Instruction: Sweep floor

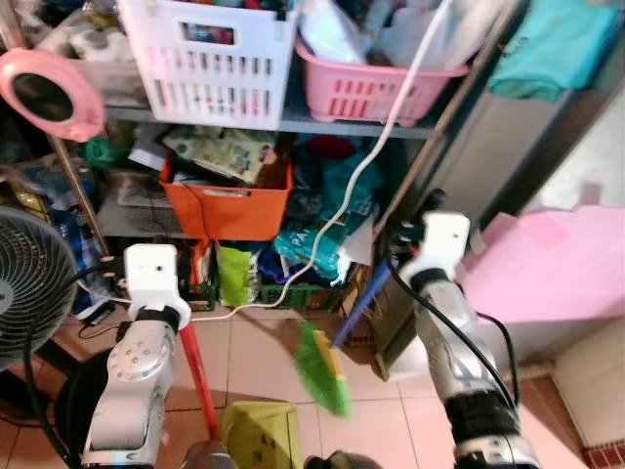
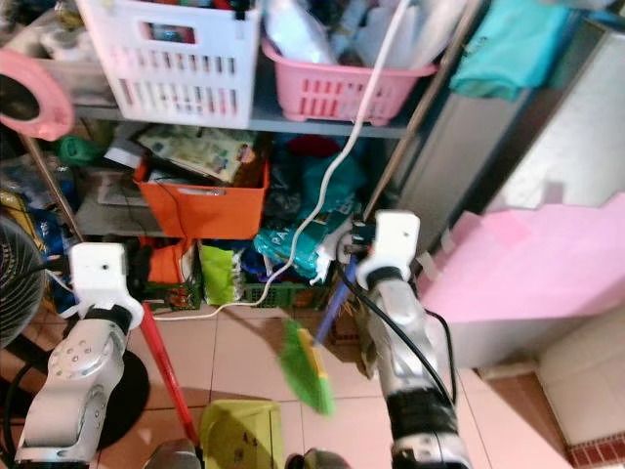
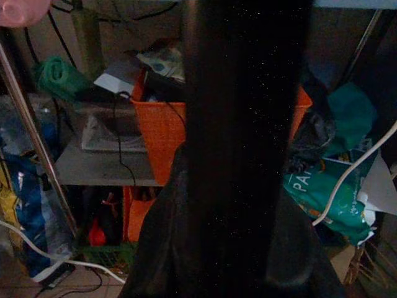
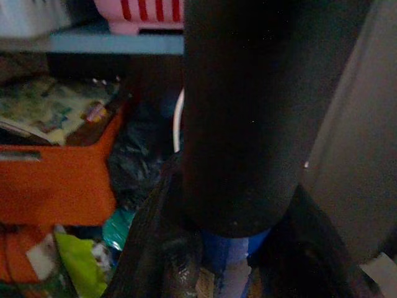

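My right gripper (image 1: 402,256) is raised in front of the shelf and shut on the blue handle (image 1: 359,311) of a broom. Its green bristle head (image 1: 323,375) hangs tilted just above the tiled floor (image 1: 256,357). In the right wrist view the handle (image 4: 232,264) runs between the dark fingers. My left gripper (image 1: 158,298) is shut on the red handle (image 1: 197,369) of a yellow-green dustpan (image 1: 262,435), which sits low at the bottom edge between my arms. The fingers themselves are hidden behind the white wrist mounts.
A cluttered metal shelf stands right ahead with a white basket (image 1: 210,61), a pink basket (image 1: 376,86) and an orange bin (image 1: 227,207). A white cable (image 1: 363,174) hangs down to the floor. A fan (image 1: 29,285) stands at left, a pink board (image 1: 557,266) at right.
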